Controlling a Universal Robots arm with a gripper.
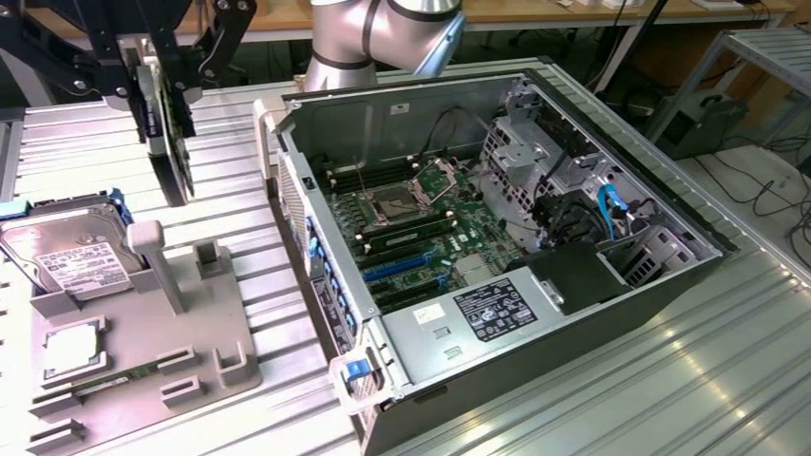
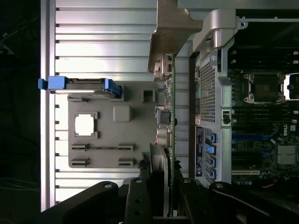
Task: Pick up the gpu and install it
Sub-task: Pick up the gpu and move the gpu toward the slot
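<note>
My gripper (image 1: pixel 162 87) is shut on the gpu (image 1: pixel 167 142), a thin dark card that hangs on edge in the air at the exterior view's upper left. The card is above the ribbed table, left of the open computer case (image 1: pixel 633 313) and beyond the grey parts tray (image 1: pixel 228 380). In the wrist view the gpu (image 2: pixel 169 116) shows edge-on, with its pale metal bracket (image 2: pixel 170 32) at the far end. There my gripper (image 2: pixel 163 189) clamps it between the tray (image 2: pixel 135 149) and the case wall (image 2: pixel 208 93). The blue slots (image 1: pixel 403 266) on the motherboard lie uncovered.
On the tray sit a silver hard drive (image 1: pixel 70 252) in blue rails, a processor (image 1: pixel 70 347) and a narrow memory stick (image 1: pixel 121 378). Inside the case are the CPU socket (image 1: pixel 393 199), black cables (image 1: pixel 571 218) and a drive cage (image 1: pixel 533 142). The arm's base (image 1: pixel 367 38) stands behind the case.
</note>
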